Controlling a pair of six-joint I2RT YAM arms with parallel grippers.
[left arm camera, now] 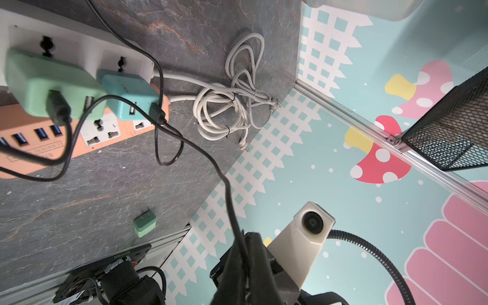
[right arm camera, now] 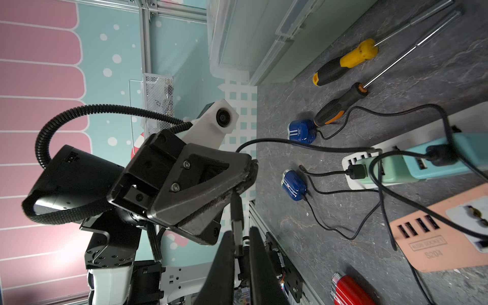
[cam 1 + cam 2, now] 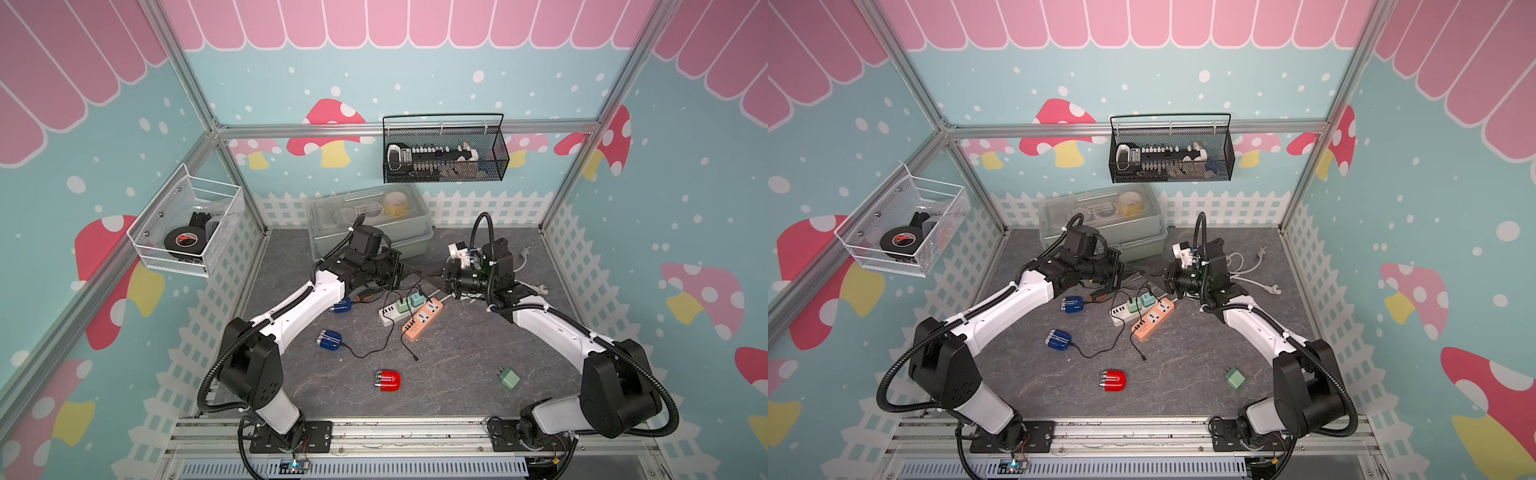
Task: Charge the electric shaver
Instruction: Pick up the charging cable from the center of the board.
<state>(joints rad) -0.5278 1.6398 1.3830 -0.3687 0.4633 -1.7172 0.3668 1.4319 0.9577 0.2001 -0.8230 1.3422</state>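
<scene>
Just behind the white power strip, above the desk, the left arm and the right arm meet tip to tip. The left jaws are pinched narrow on a black cable, just short of its plug, which sticks out past them. The right jaws stand narrow around the plug's metal end, which sits between them in the right wrist view.

From the left jaws the cable runs down toward the 2 chargers seated on the strip, a mint charger and a teal charger. Which of the 2 it enters I cannot tell.

An orange power strip lies just beside the white strip, on its near side. 2 blue shavers lie left of the strip, 1 level with it and 1 farther forward, each with a black lead at its end. The red shaver lies on the desk well in front of the strip, apart from both jaws and from the cables.

A loose mint plug adapter lies well forward and to the right of the strip. A bundled white cord lies to the strip's right. 2 screwdrivers, 1 yellow-handled and 1 black and orange, lie behind the strip.
</scene>
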